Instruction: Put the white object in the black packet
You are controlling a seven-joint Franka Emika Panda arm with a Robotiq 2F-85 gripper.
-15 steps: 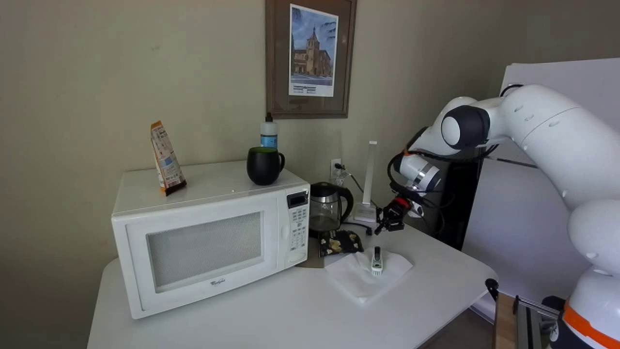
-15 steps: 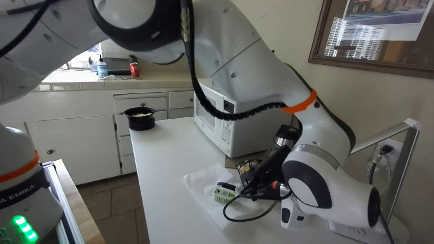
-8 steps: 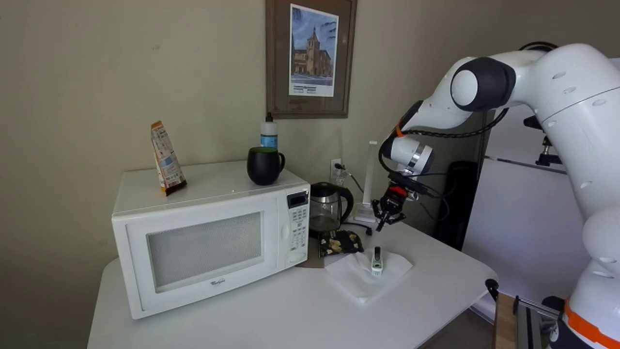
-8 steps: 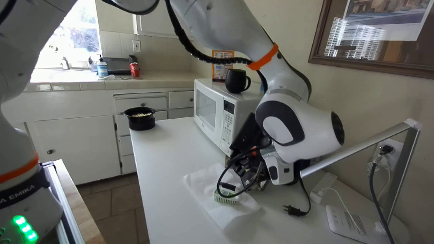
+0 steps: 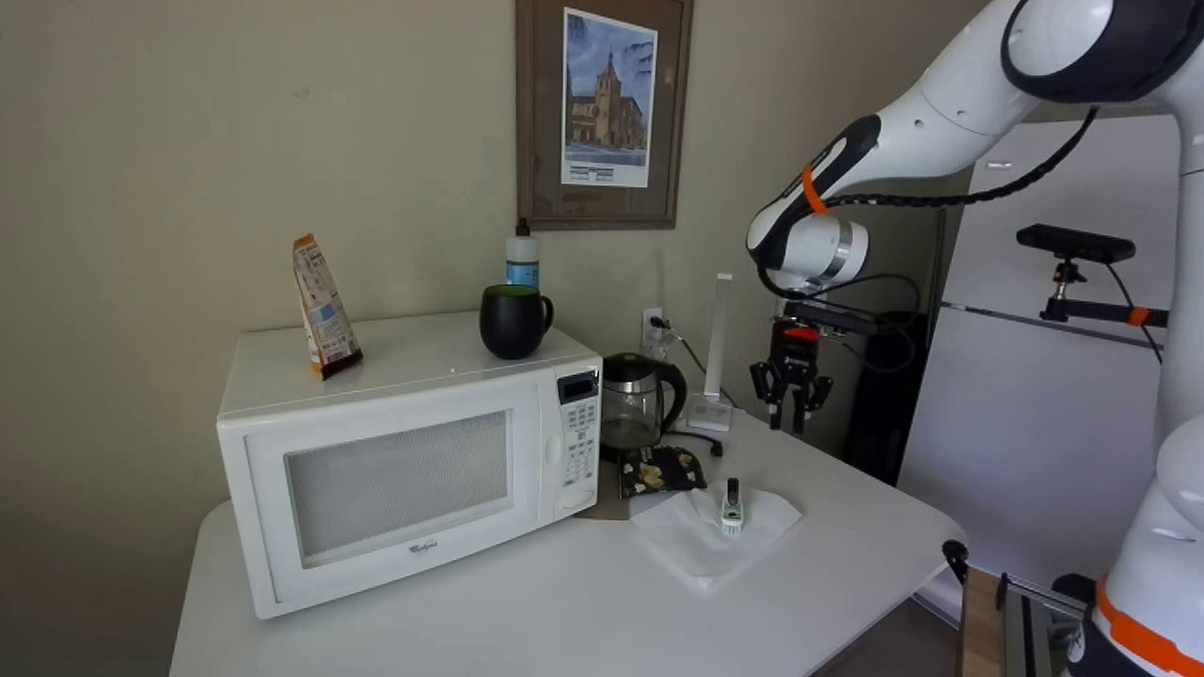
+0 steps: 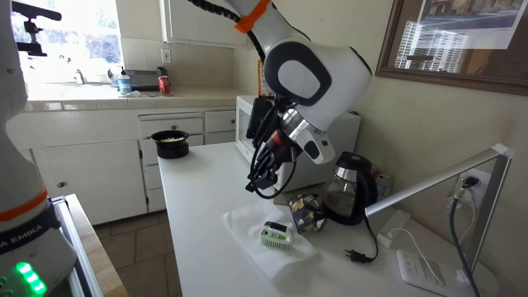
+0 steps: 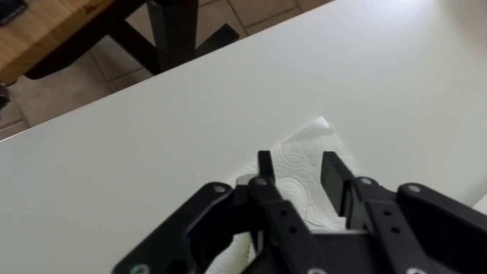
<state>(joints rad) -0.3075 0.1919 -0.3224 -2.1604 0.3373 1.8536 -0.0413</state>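
Beige wall and a framed print back a white table, its left part taken up, in an exterior view, by a microwave. To the right lies a spread paper towel, and on it sits a white-and-green scrub brush, dark handle up; I judge this to be the white object meant. Just beyond the towel, in front of a glass kettle, lies the black floral packet. The gripper hangs above the table, to the right of the brush in that view and well apart from it, its fingers parted with nothing held.

Grasping is the first risk. Fingers sent too low could pinch loose paper along with the brush and drag the towel, whose edge runs just beside the packet, so both might shift. A grip off the middle of the handle would likely let one end dip and the brush swing. Packing looks harder. The packet's mouth cannot be made out from these angles; if it lies flat or sealed, pressing the brush in would probably just shove the light packet against the kettle. Even with a gap, the brush looks bulky for it, and bristles could snag on the rim.
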